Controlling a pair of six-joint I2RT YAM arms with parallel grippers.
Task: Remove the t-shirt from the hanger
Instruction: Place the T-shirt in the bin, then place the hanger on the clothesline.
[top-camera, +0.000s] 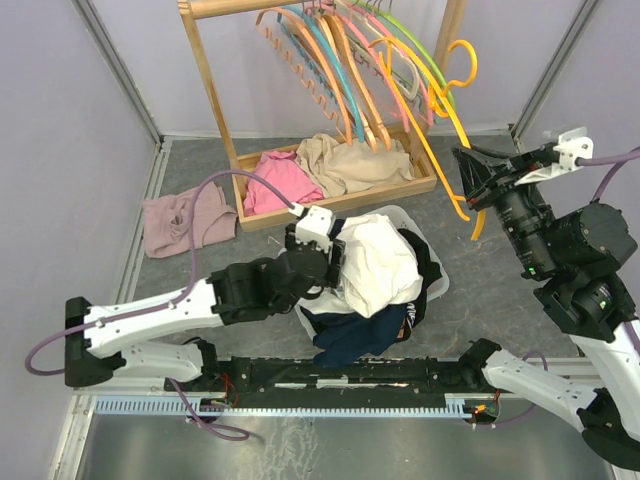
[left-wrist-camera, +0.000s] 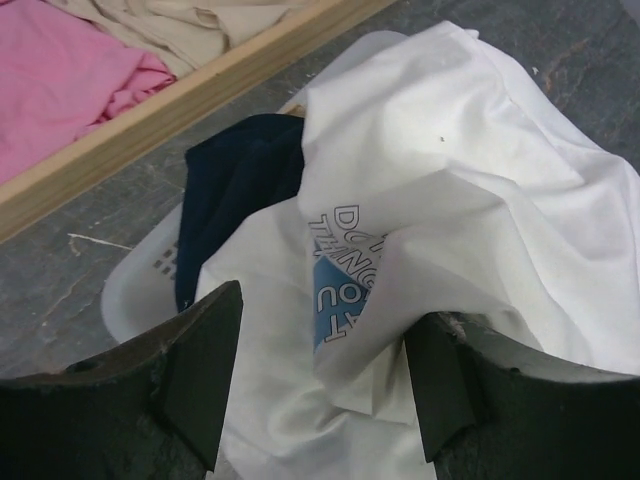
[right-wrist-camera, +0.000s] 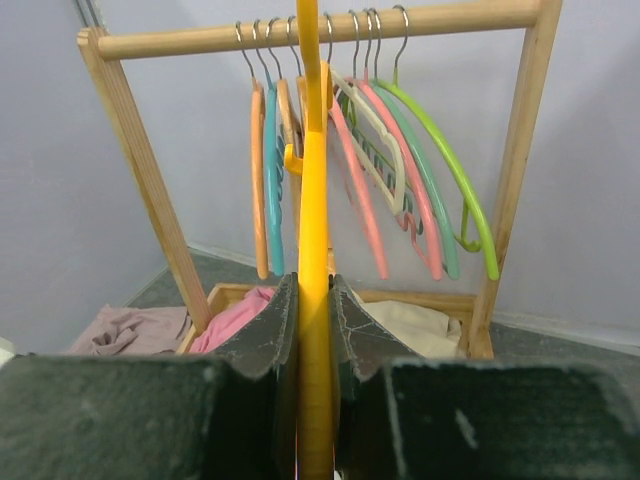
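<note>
T-shirt: white cotton t-shirt with a blue printed patch (left-wrist-camera: 480, 180), crumpled in a loose heap, print folded inward and only partly readable.
T-shirt location: on top of the pile in the white plastic laundry basket (top-camera: 440, 283), just ahead of the arm bases; well apart from the hanger.
Under the t-shirt: dark navy garment (left-wrist-camera: 235, 190), showing at the far-left side of the white fabric in the left wrist view and spilling over the near rim in the top view.
Left pincer (left-wrist-camera: 325, 330): wide, hanging just above the near-left edge of the t-shirt, one finger to each side of a raised fold, gripping nothing.
Hanger: yellow plastic hanger (right-wrist-camera: 313, 200), bare, held upright and edge-on to the right wrist camera.
Right pincer (right-wrist-camera: 313, 300): narrow, clamped on the yellow hanger, raised at the right of the scene in front of the rack.
Rack: light wooden clothes rail (right-wrist-camera: 330, 30) on two posts, with a row of bare coloured hangers (right-wrist-camera: 270, 180) in orange, teal, pink, cream and green.
Rack base: shallow wooden tray (left-wrist-camera: 180, 100) holding a pink garment (top-camera: 280, 180) and a beige garment (top-camera: 350, 160).
Left of the tray: mauve garment (top-camera: 185, 220), lying loose on the dark grey table (top-camera: 480, 280).
</note>
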